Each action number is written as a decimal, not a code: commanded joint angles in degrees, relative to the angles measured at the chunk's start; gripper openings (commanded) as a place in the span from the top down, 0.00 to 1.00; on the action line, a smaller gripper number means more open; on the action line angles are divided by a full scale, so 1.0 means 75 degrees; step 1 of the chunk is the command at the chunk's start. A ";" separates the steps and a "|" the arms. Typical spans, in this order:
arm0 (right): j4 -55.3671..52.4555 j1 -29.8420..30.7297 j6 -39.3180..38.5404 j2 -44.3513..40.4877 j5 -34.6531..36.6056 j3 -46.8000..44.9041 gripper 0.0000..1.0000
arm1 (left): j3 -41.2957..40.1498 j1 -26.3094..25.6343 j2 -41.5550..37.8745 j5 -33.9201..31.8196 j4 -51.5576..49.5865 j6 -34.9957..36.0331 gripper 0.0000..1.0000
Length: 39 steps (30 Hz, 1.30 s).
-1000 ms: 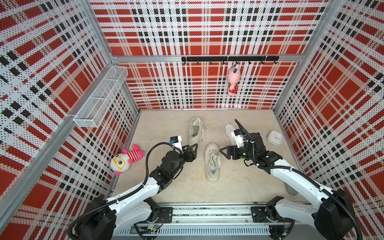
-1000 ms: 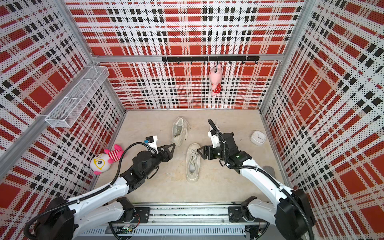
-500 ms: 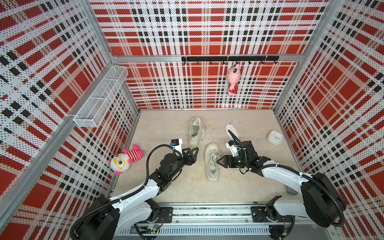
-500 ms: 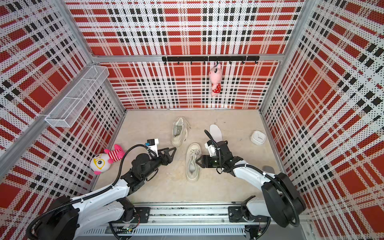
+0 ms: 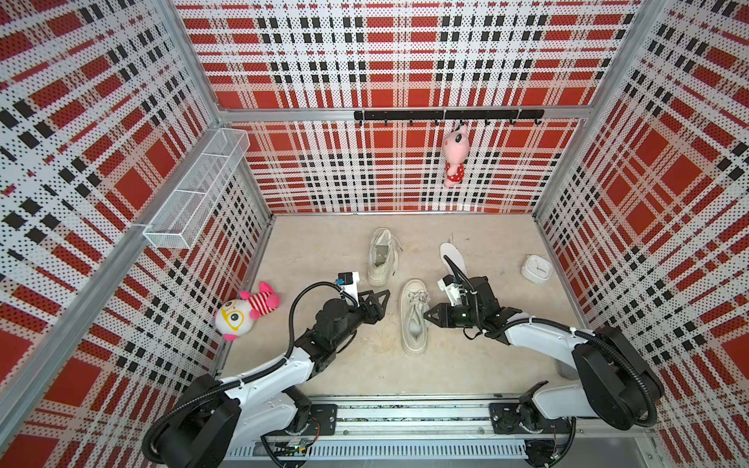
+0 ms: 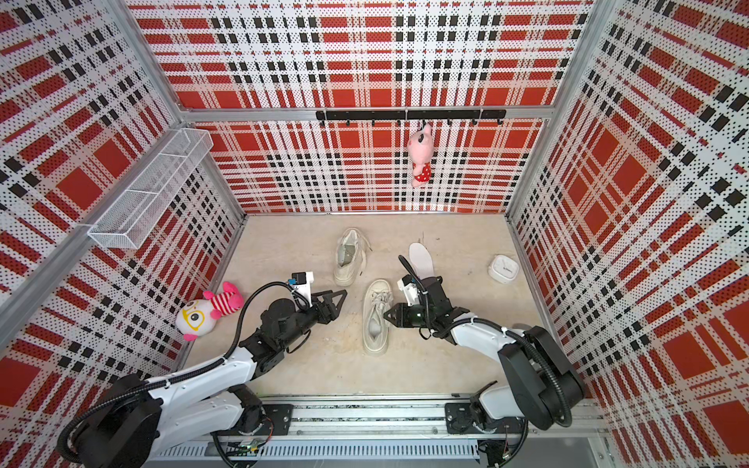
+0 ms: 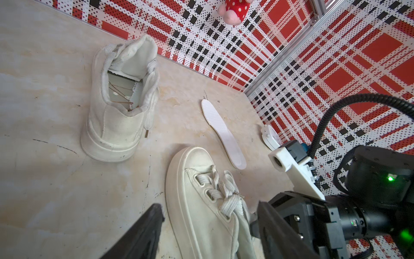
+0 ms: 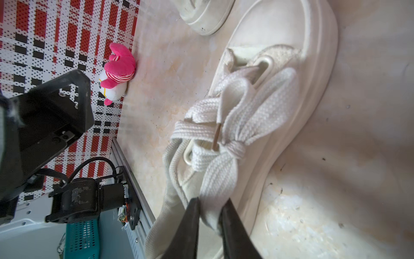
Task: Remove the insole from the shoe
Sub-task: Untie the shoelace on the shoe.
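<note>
The right hand (image 8: 211,201) pinches a loop of lace (image 8: 220,179) on the shoe (image 5: 413,320) lying in the middle of the bench (image 5: 324,243), jaws almost together. Its insole, if inside, is out of sight. A pull likely drags or tips the shoe, since the left hand (image 5: 383,306) hangs wide open, bracing nothing.

Beige marbled floor (image 5: 324,243) and what lies on it. Centre: far shoe (image 5: 382,257) and near shoe (image 5: 413,318), both on their soles with toes far, close but apart. Right of the far shoe: insole (image 5: 450,255), lying flat. Far right: small white device (image 5: 536,268). Left edge, against the wall: plush (image 5: 245,310).
</note>
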 commanded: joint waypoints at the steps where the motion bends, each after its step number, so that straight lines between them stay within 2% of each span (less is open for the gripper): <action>1: 0.0045 0.0026 -0.0053 -0.0133 0.0060 0.0037 0.92 | 0.0232 -0.0027 -0.0015 0.0056 0.0208 0.0222 0.29; 4: -0.0309 0.0026 -0.0187 -0.0434 0.0290 0.0158 1.00 | 0.0254 -0.0021 -0.0031 0.0067 0.0208 0.0311 0.29; 10: -0.0996 0.0026 -0.0326 -0.1041 0.0401 0.0700 1.00 | 0.0366 -0.0012 -0.0019 0.0199 0.0150 0.0688 0.28; 16: -0.1035 0.0026 -0.0255 -0.1469 0.0128 0.1436 1.00 | 0.0442 -0.0047 0.0140 0.0467 0.0149 0.1028 0.28; 26: -0.0633 0.0037 -0.0060 -0.1376 -0.0336 0.2421 1.00 | 0.0757 -0.0578 0.0890 0.0926 0.0181 0.1561 0.28; 39: -0.0292 0.0037 0.0173 -0.1316 -0.0524 0.2211 1.00 | 0.1288 -0.1061 0.2132 0.1131 0.0650 0.1635 0.35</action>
